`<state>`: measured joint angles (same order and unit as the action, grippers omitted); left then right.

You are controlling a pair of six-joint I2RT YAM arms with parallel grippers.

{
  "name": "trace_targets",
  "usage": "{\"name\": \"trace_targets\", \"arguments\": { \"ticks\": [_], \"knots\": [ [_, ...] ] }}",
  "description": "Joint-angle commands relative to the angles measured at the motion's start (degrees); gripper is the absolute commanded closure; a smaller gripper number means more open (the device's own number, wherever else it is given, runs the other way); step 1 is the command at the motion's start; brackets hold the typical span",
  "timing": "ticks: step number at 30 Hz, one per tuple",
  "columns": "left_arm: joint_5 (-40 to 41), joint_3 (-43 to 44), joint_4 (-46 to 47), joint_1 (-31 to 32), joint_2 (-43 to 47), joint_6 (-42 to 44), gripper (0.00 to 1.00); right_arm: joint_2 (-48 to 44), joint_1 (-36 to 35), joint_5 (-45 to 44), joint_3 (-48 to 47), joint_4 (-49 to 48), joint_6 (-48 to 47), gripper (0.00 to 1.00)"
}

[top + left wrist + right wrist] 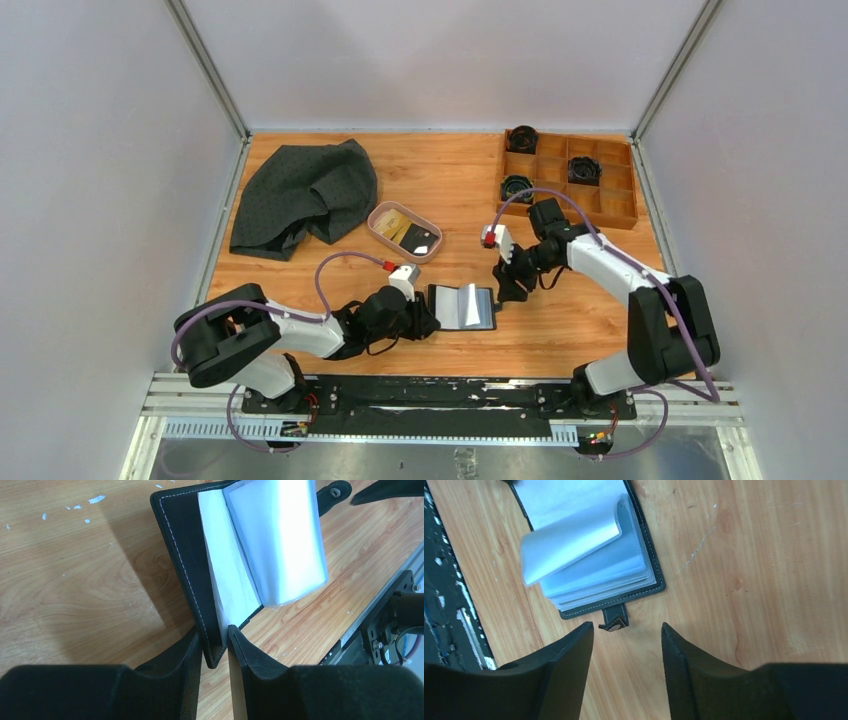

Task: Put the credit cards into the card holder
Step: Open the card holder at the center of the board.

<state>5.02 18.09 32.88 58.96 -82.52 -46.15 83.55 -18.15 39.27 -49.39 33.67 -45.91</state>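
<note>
The card holder (pixel 462 307) lies open on the desk (pixel 560 340) with its clear pockets fanned upward. The left gripper (pixel 216 645) is closed onto the holder's cover edge, apparently to anchor it. The right gripper (pixel 627 630) hovers beside the holder's snap tab (pixel 614 620), jaws parted and empty. The credit cards (pixel 405 232) lie in the tray (pixel 375 222) beyond the holder.

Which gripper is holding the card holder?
The left gripper: its jaws pinch the cover edge of the card holder, while the right gripper stands open, holding nothing.
</note>
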Motion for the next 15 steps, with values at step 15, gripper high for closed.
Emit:
{"name": "trace_targets", "arguments": {
  "ticks": [15],
  "knots": [
    [-2.8, -0.6, -0.3, 0.3, 1.1, 0.6, 0.74, 6.5, -7.0, 1.5, -2.9, -1.9, 10.0, 0.66]
  ]
}}
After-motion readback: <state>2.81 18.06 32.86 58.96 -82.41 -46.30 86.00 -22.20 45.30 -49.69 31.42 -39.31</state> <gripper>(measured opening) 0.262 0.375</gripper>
